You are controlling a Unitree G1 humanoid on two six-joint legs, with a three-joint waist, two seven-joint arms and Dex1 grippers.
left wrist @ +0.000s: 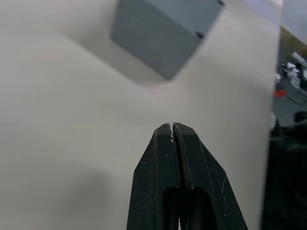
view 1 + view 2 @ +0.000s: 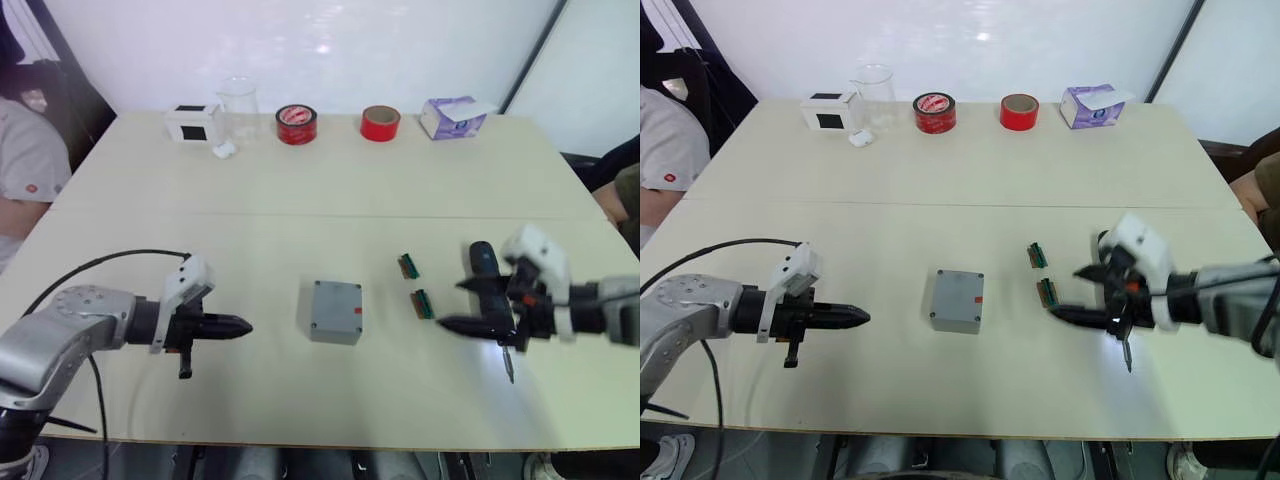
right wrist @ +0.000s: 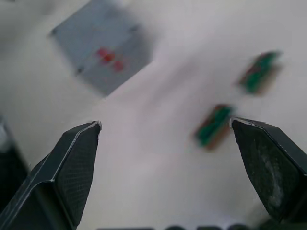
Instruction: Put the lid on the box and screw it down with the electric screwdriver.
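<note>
The grey box [image 2: 334,330] stands in the middle of the table with a red mark on its right side. The flat grey lid [image 2: 336,302] lies on top of it, corner holes showing. My left gripper [image 2: 244,325] is shut and empty, pointing at the box from its left, a hand's width away. To the right of the box my right gripper [image 2: 452,305] is open with nothing between its fingers [image 3: 76,163]. The black electric screwdriver [image 2: 484,262] lies under that wrist, its metal bit [image 2: 509,368] pointing at the table's near edge.
Two small green parts [image 2: 408,265] [image 2: 422,303] lie between the box and my right gripper. Along the far edge stand a white box with black front [image 2: 193,123], a clear beaker [image 2: 238,105], two red tape rolls [image 2: 296,124] [image 2: 380,123] and a purple tissue box [image 2: 452,117]. A person [image 2: 25,150] sits at the left.
</note>
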